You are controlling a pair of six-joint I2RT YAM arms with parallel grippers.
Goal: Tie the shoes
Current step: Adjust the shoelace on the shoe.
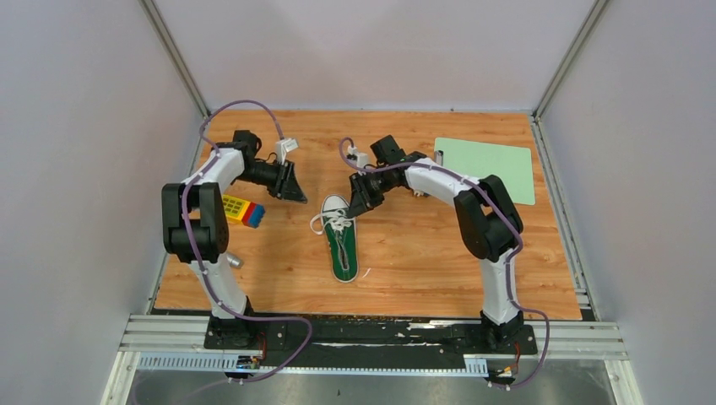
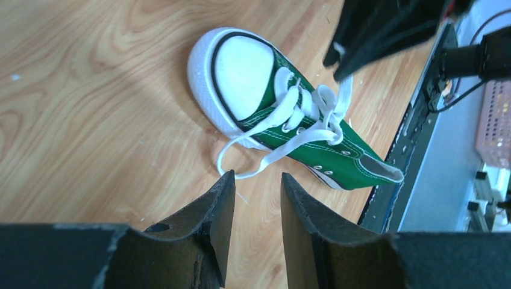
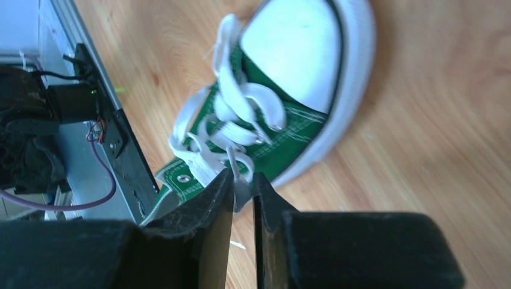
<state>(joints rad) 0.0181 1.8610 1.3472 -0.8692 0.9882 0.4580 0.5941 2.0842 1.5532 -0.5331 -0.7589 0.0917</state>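
Green sneaker [image 1: 342,245] lying mid-table, a gripper on either side of its toe.

The wooden table [image 1: 422,278] carries the sneaker on its sole, white toe cap pointing away from the arm bases. A pale green mat [image 1: 490,169] lies well to the sneaker's right, at the far side. The left gripper [image 2: 256,177] is left of the toe, apart from it, jaws moderately wide with nothing between. The right gripper [image 3: 243,177] is just beside the toe on the right, jaws narrow, with a strand of the white laces [image 3: 241,111] between its fingertips; whether it is pinched I cannot tell. Coloured toy blocks [image 1: 243,210] sit left of the sneaker.
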